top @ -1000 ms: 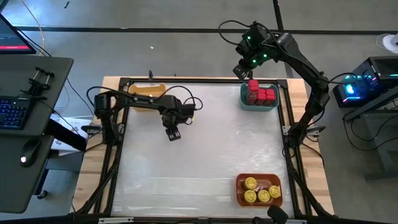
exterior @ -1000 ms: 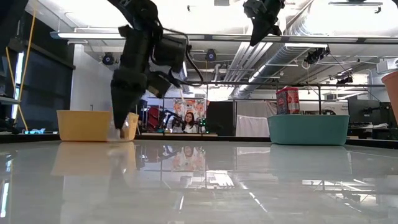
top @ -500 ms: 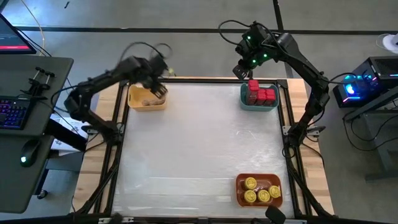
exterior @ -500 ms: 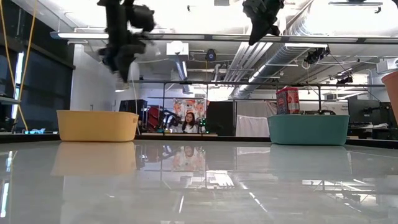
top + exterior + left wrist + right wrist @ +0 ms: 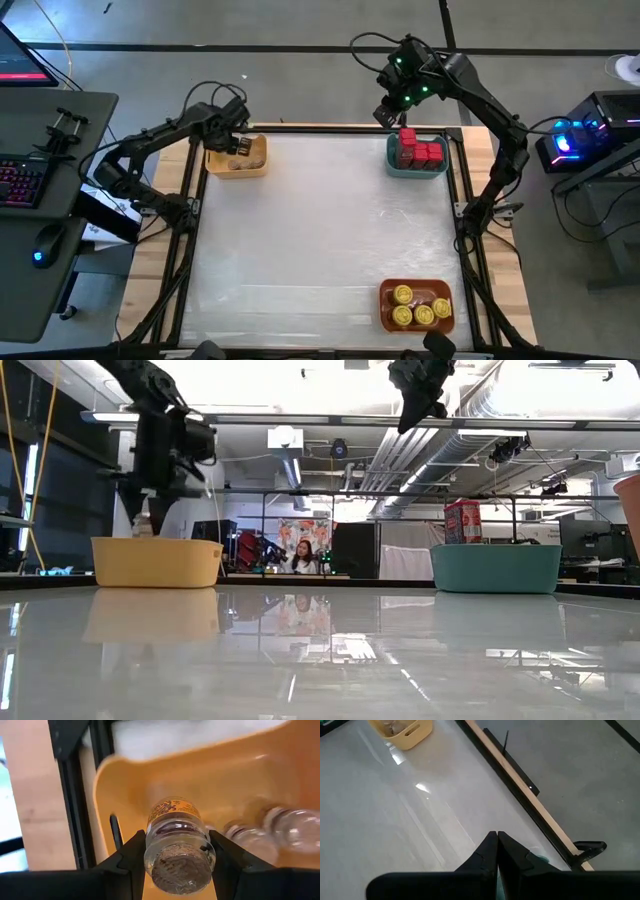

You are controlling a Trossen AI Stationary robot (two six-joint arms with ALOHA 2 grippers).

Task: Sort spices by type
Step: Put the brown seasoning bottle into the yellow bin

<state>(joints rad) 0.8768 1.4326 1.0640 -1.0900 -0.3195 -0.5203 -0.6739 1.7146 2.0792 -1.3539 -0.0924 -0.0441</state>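
Note:
A small clear jar with a cork stopper (image 5: 177, 835) hangs over the yellow bin (image 5: 214, 166) at the table's far left corner, my left gripper (image 5: 236, 148) shut on it. In the low view the jar (image 5: 143, 524) sits just above the bin's rim (image 5: 158, 542). More such jars (image 5: 280, 827) lie inside the bin. My right gripper (image 5: 388, 112) is shut on nothing, high above the teal bin (image 5: 396, 168) of red tins (image 5: 418, 150) at the far right. Yellow-lidded jars (image 5: 416, 306) fill the orange bin (image 5: 386, 292) at the near right. My left gripper pinches the jar between its two fingers (image 5: 131, 856), on opposite sides of the glass shoulder just under the cork (image 5: 200, 851). The fingers come from above, pointing steeply down and lying along the jar. The jar hangs cork end up, lifted clear above the bin.
A black frame (image 5: 186, 215) runs round the white tabletop. Between the three bins lies broad free surface (image 5: 320, 230). Beyond the far edge, in the low view, a person (image 5: 300, 555) sits in the room.
My left gripper has carried the jar up off the table's left middle toward the far left corner, rolling its wrist on the way, then sunk to just above the yellow bin. The jar is lifted clear and stays in the hold.

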